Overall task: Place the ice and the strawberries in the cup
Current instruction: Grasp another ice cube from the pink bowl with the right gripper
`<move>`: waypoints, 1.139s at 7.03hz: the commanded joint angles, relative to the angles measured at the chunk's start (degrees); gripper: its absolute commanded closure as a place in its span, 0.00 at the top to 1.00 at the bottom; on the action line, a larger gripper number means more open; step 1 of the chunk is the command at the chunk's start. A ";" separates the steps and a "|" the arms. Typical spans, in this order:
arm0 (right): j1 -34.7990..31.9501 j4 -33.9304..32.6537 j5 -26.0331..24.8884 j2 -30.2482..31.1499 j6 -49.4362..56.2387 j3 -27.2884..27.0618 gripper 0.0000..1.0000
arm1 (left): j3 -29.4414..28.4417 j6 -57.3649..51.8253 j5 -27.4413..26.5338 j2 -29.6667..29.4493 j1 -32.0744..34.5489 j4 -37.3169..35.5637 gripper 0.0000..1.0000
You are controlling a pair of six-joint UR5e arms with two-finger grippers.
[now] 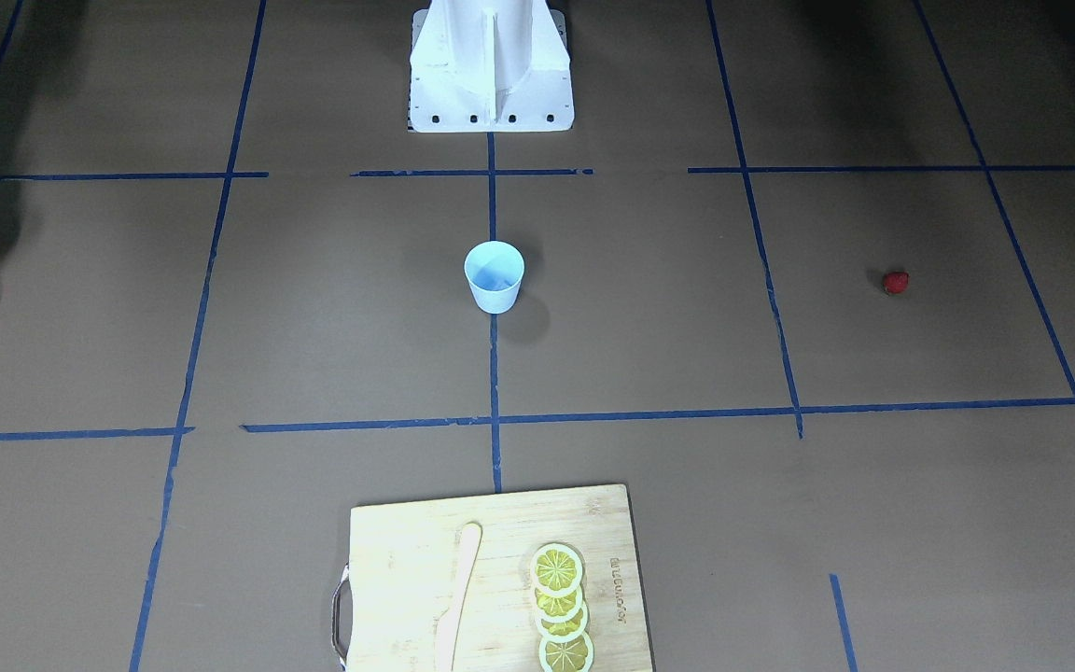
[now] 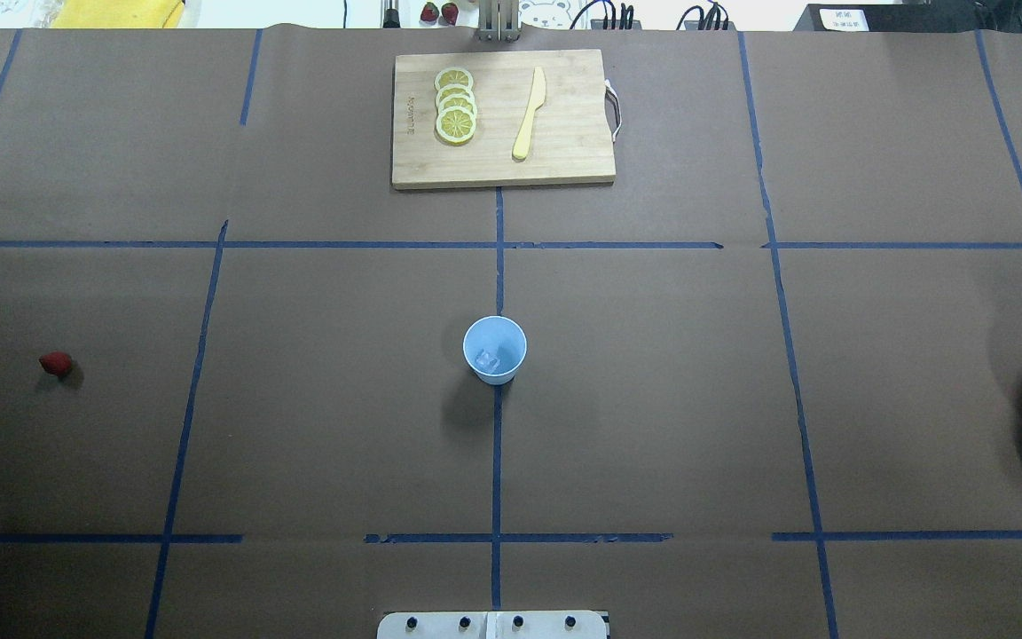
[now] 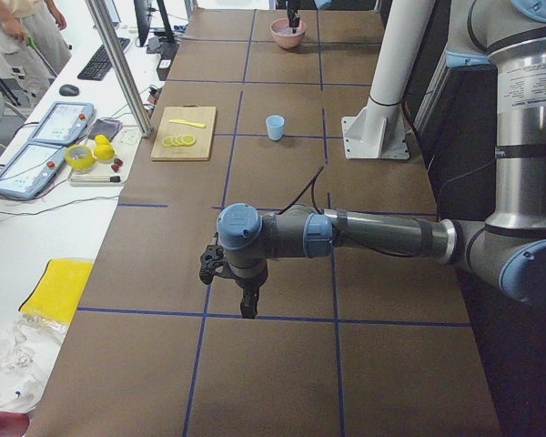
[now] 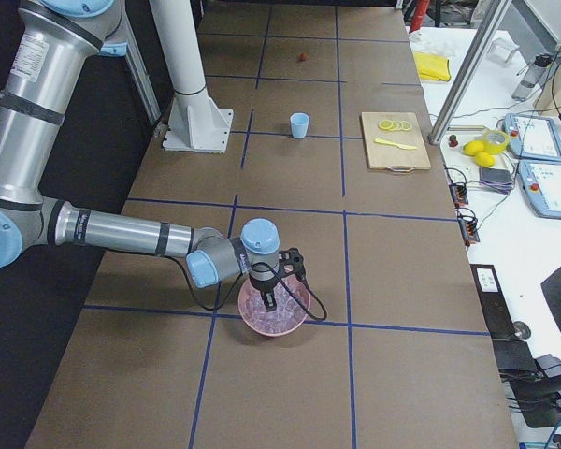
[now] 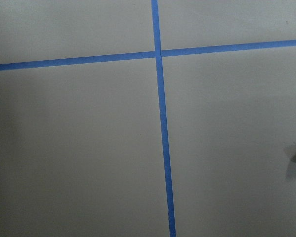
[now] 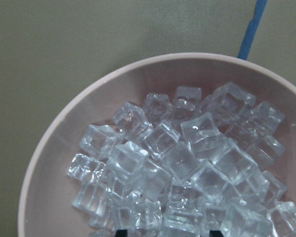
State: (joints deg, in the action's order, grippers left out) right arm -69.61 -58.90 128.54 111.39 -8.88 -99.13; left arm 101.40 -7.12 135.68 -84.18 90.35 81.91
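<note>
Partly done, by my reading: the cup (image 2: 511,330) in the middle of the worktop (image 2: 653,399) holds one ice cube (image 2: 486,359), while the strawberry (image 2: 56,363) lies near the worktop's left edge, well apart from it. The right claw (image 4: 267,297), fingertips apart, hangs over the ice-filled pink bowl (image 6: 54,148) at the right edge. The left claw (image 3: 247,308) hovers near the strawberry; whether it is apart or together I cannot tell. The strawberry, perhaps more ice, is left to do.

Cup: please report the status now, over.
Right gripper open over bowl of ice. Left gripper unclear. Cup holds an ice cube; strawberry on table. Nothing blocks cup.
</note>
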 commanded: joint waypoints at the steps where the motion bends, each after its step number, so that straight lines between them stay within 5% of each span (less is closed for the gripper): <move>1: 0.00 0.02 0.13 -0.04 -0.08 -0.01 0.24 | 0.03 0.00 0.02 -0.02 0.00 0.00 1.00; 2: -0.09 0.02 0.48 -0.12 -0.09 -0.18 0.13 | 0.11 0.00 0.02 -0.02 0.00 0.00 1.00; 5: -3.92 -1.82 2.84 0.31 -0.09 -4.65 0.08 | 0.81 0.00 -0.07 -0.02 0.00 -0.09 1.00; 6: -6.91 -6.01 4.16 -0.21 -0.09 -8.84 0.05 | 1.08 0.00 -0.07 -0.02 0.00 -0.18 1.00; 8: -7.38 -26.17 3.65 -7.28 -0.26 -19.31 0.05 | 1.34 0.00 -0.07 0.07 0.00 -0.18 1.00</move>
State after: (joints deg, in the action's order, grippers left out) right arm -76.38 -74.01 132.28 108.44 -9.05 -112.90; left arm 102.62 -7.12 135.62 -84.14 90.35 81.75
